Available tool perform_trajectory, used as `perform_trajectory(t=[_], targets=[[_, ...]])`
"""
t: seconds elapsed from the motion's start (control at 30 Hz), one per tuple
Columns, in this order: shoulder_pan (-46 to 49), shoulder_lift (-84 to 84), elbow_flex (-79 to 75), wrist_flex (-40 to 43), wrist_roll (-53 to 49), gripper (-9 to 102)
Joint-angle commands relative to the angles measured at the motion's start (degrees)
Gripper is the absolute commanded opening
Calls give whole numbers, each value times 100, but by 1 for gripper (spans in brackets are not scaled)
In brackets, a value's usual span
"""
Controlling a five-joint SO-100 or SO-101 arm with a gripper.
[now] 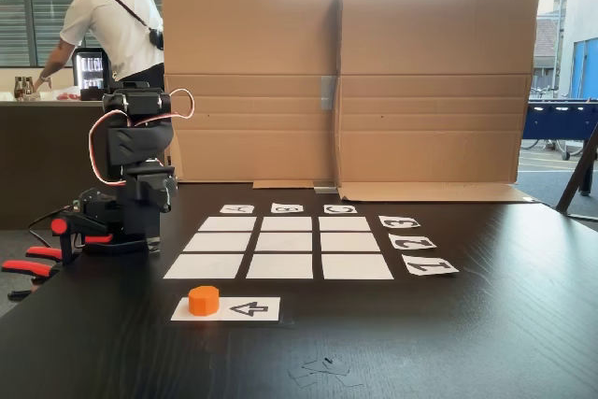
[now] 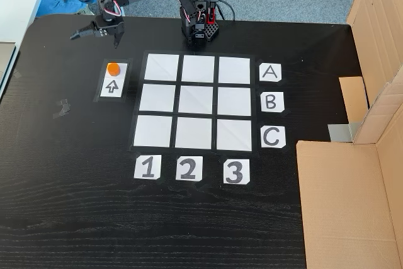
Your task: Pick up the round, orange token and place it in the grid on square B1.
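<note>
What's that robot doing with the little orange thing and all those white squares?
The robot is set up to move the orange token onto a square of the white grid. It hasn't grabbed it yet. The token sits on a white card with a black arrow, beside the grid. In the fixed view from above, the gripper hangs near the token without touching it. All nine squares are empty, including square B1. A person stands behind the table.
</note>
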Motion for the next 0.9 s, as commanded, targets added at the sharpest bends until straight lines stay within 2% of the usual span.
perform_trajectory(t=[0.0, 0.87], targets=[[-105, -26, -211, -62, 70, 79], [-703, -615, 211, -264, 387, 80]])
